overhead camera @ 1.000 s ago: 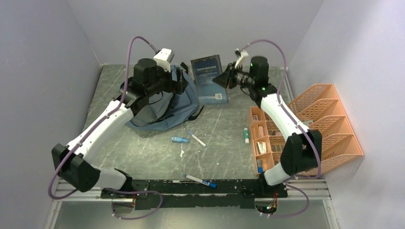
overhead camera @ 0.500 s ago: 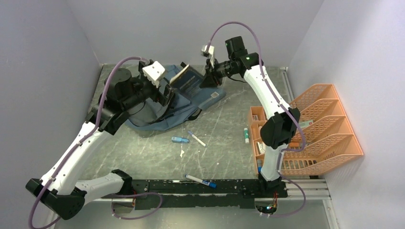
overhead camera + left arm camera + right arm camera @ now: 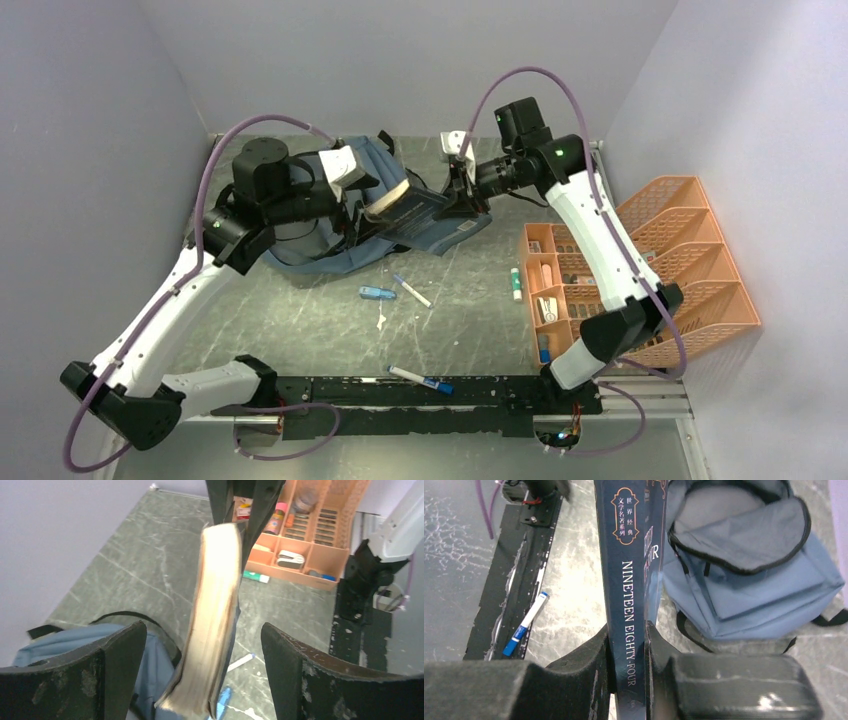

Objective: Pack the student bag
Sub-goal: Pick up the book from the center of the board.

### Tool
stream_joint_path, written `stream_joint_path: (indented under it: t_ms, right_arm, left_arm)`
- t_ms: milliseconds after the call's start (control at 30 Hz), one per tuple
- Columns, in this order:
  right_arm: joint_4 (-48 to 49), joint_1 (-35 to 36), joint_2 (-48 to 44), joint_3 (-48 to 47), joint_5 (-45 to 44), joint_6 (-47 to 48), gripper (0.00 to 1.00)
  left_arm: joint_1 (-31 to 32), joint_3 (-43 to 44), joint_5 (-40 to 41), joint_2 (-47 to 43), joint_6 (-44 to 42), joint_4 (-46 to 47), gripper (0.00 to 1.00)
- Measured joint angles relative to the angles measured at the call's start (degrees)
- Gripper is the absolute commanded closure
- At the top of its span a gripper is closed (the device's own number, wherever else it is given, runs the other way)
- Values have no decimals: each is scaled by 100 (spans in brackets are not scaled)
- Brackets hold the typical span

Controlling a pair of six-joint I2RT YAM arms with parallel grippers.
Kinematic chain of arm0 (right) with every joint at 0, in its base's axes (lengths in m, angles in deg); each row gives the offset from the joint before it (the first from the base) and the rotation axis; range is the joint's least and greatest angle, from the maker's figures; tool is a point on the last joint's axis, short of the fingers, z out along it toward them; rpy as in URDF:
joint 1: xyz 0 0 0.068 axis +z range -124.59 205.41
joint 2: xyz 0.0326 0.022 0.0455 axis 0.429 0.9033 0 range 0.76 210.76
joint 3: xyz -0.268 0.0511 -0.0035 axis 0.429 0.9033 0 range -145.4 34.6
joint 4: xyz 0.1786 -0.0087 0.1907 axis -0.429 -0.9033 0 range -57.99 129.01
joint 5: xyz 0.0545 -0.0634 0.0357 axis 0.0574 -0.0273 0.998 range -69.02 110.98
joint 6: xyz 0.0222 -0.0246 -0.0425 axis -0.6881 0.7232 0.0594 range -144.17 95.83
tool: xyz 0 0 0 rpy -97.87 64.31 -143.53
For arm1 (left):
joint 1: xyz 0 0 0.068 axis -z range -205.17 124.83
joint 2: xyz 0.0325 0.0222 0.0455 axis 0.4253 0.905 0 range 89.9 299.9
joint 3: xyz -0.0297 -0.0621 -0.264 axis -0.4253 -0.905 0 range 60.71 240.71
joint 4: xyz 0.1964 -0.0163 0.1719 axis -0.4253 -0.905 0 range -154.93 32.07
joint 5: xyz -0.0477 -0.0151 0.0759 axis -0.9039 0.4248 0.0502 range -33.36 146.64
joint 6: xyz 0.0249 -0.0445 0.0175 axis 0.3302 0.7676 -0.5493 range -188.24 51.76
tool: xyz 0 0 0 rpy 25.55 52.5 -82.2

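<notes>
Book aloft at 3 o'clock of student bag — right gripper clamped on its spine; left gripper spread wide, page edge between its jaws, untouched.

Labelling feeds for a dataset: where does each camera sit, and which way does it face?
Top external: above and behind the bases, facing down on the table; both arms show.
Left wrist: on the left arm, facing the orange rack past the book; the open left gripper shows.
Right wrist: on the right arm, facing down at the student bag; right gripper clamps the book.
Shared: all three see book and bag.
</notes>
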Motion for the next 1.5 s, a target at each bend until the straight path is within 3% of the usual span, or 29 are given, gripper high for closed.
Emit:
stream_joint_path:
  t_ms: [167, 433, 500, 567, 633, 1000, 1167, 1333, 1500]
  right_arm:
    - [-74, 120, -343, 70, 219, 286, 100]
    - [-350, 256, -22, 68, 138, 527, 100]
    - [-396, 271, 39, 68, 96, 527, 100]
    - [-400, 297, 48, 68, 33, 485, 100]
    - [-350, 308, 35, 70, -50, 424, 100]
    - [-74, 275, -297, 299, -313, 245, 100]
    - [33, 232, -544, 385, -315, 227, 100]
    - [22, 227, -597, 385, -243, 234, 100]
    - [-103, 227, -586, 391, -258, 227, 100]
  left_arm:
    - [144, 103, -461, 310, 83, -46, 19]
    - [533, 505, -850, 791, -61, -424, 53]
    - [568, 511, -824, 807, -138, -507, 50]
    - [568, 511, -793, 811, -197, -566, 38]
    - [590, 511, -774, 804, -251, -612, 34]
    - [634, 439, -669, 699, -271, -658, 35]
    - [638, 391, -671, 656, -267, -658, 40]
    - [638, 391, -739, 730, -256, -647, 55]
    - [638, 411, -793, 944, -282, -599, 85]
